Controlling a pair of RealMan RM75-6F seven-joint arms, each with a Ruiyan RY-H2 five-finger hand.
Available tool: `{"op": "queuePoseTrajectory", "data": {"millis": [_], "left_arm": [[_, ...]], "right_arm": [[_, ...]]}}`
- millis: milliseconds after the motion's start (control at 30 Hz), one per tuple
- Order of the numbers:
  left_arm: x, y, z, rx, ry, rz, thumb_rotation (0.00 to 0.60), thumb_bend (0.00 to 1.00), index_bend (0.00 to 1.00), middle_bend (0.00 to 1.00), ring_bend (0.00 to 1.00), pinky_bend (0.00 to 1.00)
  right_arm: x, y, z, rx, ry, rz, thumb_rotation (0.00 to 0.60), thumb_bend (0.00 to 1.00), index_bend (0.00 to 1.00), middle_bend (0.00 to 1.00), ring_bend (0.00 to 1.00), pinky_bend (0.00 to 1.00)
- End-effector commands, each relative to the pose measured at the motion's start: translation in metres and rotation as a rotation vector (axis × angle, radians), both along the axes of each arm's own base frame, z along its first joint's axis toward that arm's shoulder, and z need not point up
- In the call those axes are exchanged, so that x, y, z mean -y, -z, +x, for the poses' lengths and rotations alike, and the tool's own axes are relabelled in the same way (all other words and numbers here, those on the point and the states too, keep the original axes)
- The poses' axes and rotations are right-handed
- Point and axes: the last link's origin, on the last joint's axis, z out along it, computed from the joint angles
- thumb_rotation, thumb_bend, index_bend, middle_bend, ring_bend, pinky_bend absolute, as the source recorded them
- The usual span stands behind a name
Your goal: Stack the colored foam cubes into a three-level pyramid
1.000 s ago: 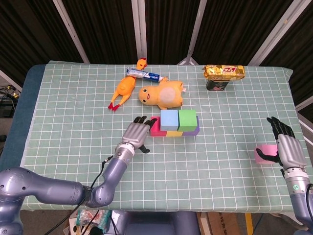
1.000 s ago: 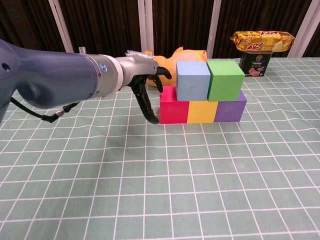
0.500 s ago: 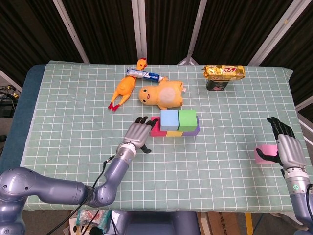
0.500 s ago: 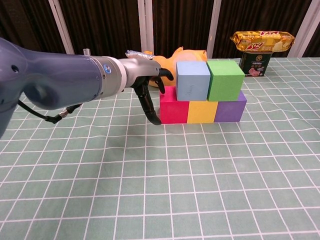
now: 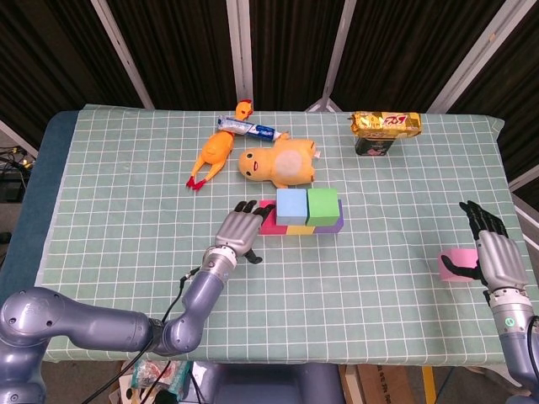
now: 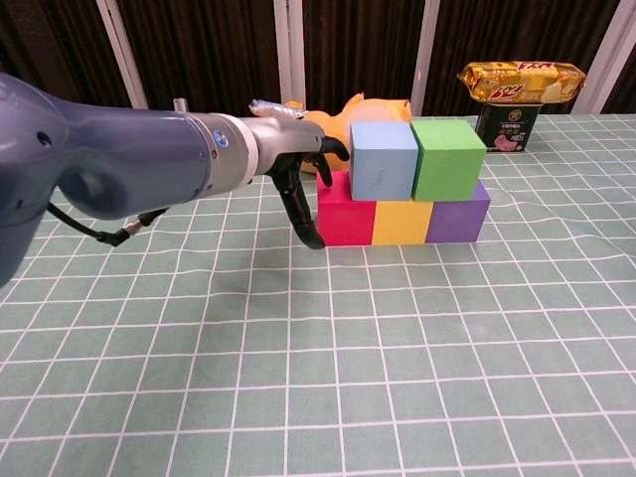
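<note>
Head view. We see the left hand (image 5: 239,231) at the near-left end of the stack, its fingers spread and holding nothing, the fingertips at the red cube (image 5: 267,218). Beyond that cube in the same bottom row lie the yellow cube (image 5: 298,227) and the purple cube (image 5: 333,225); on top sit the blue cube (image 5: 291,205) and the green cube (image 5: 322,204). Over the last second the left forearm has crept slightly toward the stack, while the cubes themselves have not shifted; we read this as a nudge or alignment of the base row, not a grasp. The right hand (image 5: 497,257) hangs far to the right of the stack, fingers extended; the pink cube (image 5: 456,263) lies just beside its thumb, and we cannot tell whether it is touched or gripped. Neither has moved. Two levels stand, so in our judgement only the cap cube remains to be placed.

Chest view. Here the left hand (image 6: 298,169) shows from the side: the dark thumb (image 6: 301,211) reaches down along the red cube's (image 6: 344,209) left face, apparently touching it, with the forefinger curled toward the blue cube (image 6: 383,159). This contact is hidden from above. Conversely, the right hand and the pink cube lie outside this view.
</note>
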Motion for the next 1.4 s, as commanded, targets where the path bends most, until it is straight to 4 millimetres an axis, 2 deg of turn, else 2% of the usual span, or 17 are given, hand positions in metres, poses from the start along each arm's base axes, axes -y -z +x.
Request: {"op": "queuePoseTrajectory", "data": {"millis": [33,600,900,1167,1400], "left_arm": [[0.000,0.000,0.001,0.001,0.001,0.001,0.600,0.16,0.00,0.15,0.02,0.04],[0.001,0.004,0.005,0.003,0.008,-0.002,0.600,0.16,0.00,0.15,0.02,0.04],[0.001,-0.002,-0.001,-0.002,-0.002,0.007,0.600,0.16,0.00,0.15,0.02,0.04],[0.003,-0.027,-0.012,0.016,-0.010,0.034,0.600,0.16,0.00,0.15,0.02,0.04],[0.018,-0.075,-0.032,0.067,-0.008,0.095,0.600,0.16,0.00,0.12,0.02,0.04]], "right_arm": [[0.000,0.000,0.000,0.000,0.000,0.001,0.600,0.30,0.00,0.00,0.00,0.00],[0.000,0.000,0.000,0.002,-0.001,-0.001,0.600,0.30,0.00,0.00,0.00,0.00],[0.000,0.000,0.000,0.002,-0.002,-0.001,0.600,0.30,0.00,0.00,0.00,0.00],[0.000,-0.001,0.000,-0.003,-0.004,-0.002,0.600,0.30,0.00,0.00,0.00,0.00],[0.000,-0.001,-0.001,-0.017,-0.004,-0.003,0.600,0.30,0.00,0.00,0.00,0.00]]}}
